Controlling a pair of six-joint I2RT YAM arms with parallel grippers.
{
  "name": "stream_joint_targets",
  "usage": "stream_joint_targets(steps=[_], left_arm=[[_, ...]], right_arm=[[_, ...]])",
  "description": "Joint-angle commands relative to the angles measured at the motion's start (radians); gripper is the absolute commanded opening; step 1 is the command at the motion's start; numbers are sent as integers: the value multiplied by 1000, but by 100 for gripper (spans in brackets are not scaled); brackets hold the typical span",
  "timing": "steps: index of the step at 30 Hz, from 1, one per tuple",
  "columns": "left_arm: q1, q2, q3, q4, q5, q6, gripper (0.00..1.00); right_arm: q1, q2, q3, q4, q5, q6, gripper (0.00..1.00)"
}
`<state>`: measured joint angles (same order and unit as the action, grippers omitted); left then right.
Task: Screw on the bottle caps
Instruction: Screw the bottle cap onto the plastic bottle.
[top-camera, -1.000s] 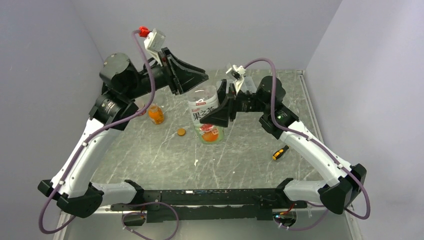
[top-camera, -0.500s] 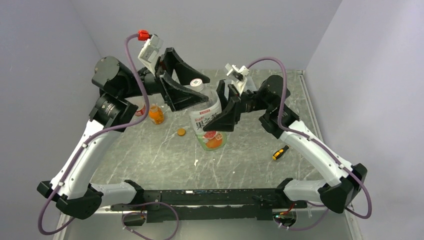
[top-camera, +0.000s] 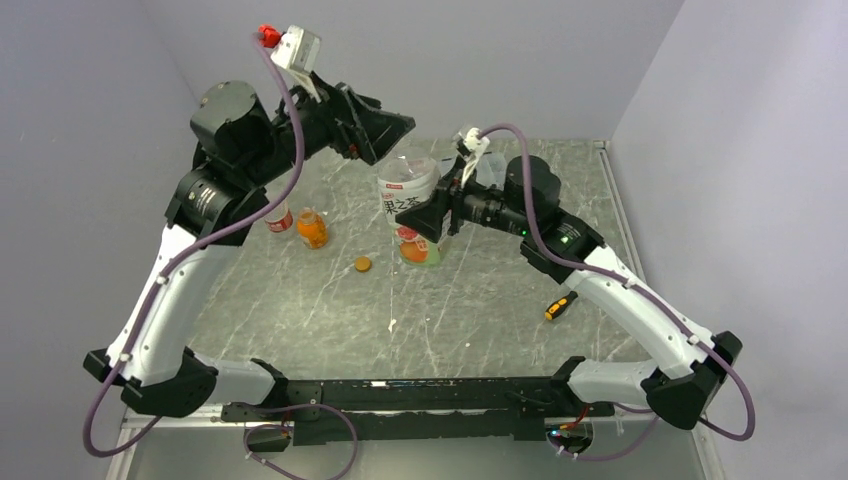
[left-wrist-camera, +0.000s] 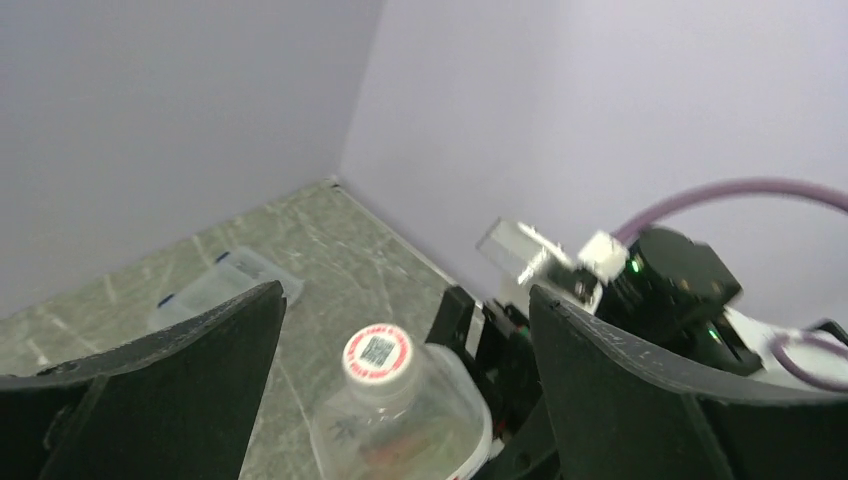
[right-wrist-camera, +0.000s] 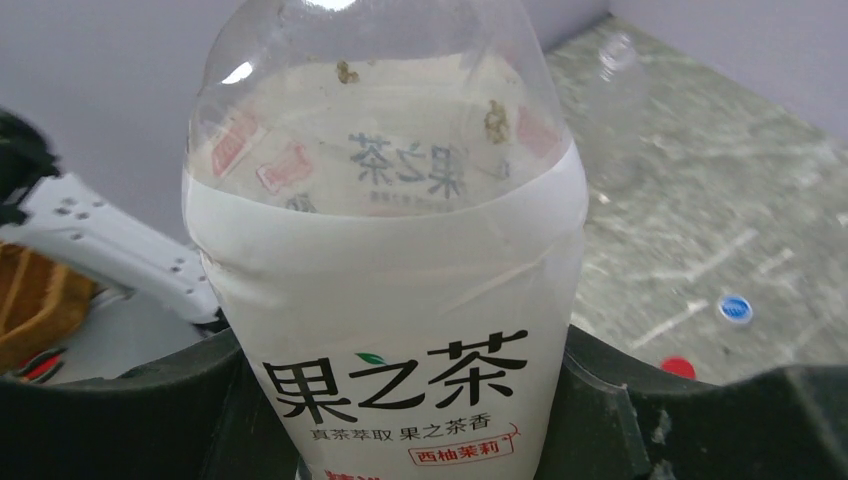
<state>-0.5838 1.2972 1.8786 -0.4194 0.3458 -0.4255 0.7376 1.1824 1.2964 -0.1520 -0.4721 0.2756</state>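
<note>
Where the left hand (top-camera: 392, 137) had been closed around the cap (left-wrist-camera: 377, 350) half a second earlier, its fingers stood wide apart just above it, touching nothing. Entry two, the right hand (top-camera: 432, 222): clamped mid-body on the white-labelled bottle (top-camera: 405, 205). That bottle, tilted earlier, stood near upright over the table (top-camera: 480, 310), long axis vertical, capped neck up.

White links, black joints are seen on left arm (top-camera: 168, 300) and right arm (top-camera: 632, 300). A purple cable (left-wrist-camera: 740, 187) is run along each. Left tool (top-camera: 398, 140) and right tool (top-camera: 420, 215) are finished black.
</note>
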Motion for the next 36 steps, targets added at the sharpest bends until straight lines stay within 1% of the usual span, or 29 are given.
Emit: stream_joint_targets(steps=[1, 5, 9, 11, 16, 20, 26, 32, 36], left_arm=[[-2, 72, 107, -129, -171, 9, 94], [-11, 117, 151, -218, -312, -1, 87], [-44, 135, 152, -253, -418, 23, 79], [-59, 144, 154, -269, -458, 31, 74], [-71, 154, 146, -281, -509, 28, 67], [-73, 154, 140, -280, -516, 27, 61], [-74, 168, 138, -286, -509, 21, 58], [-74, 187, 142, -289, -490, 13, 62], [-74, 191, 135, -280, -488, 9, 62]], right_arm=[[35, 45, 65, -57, 237, -50, 0], [72, 76, 91, -75, 346, -57, 0], [109, 102, 112, -85, 442, -71, 0], [118, 114, 120, -88, 465, -75, 0], [129, 130, 124, -84, 502, -79, 0], [131, 139, 127, -89, 511, -85, 0], [131, 144, 133, -93, 512, -91, 0], [131, 149, 138, -95, 513, -95, 0], [131, 151, 139, -96, 511, -96, 0]])
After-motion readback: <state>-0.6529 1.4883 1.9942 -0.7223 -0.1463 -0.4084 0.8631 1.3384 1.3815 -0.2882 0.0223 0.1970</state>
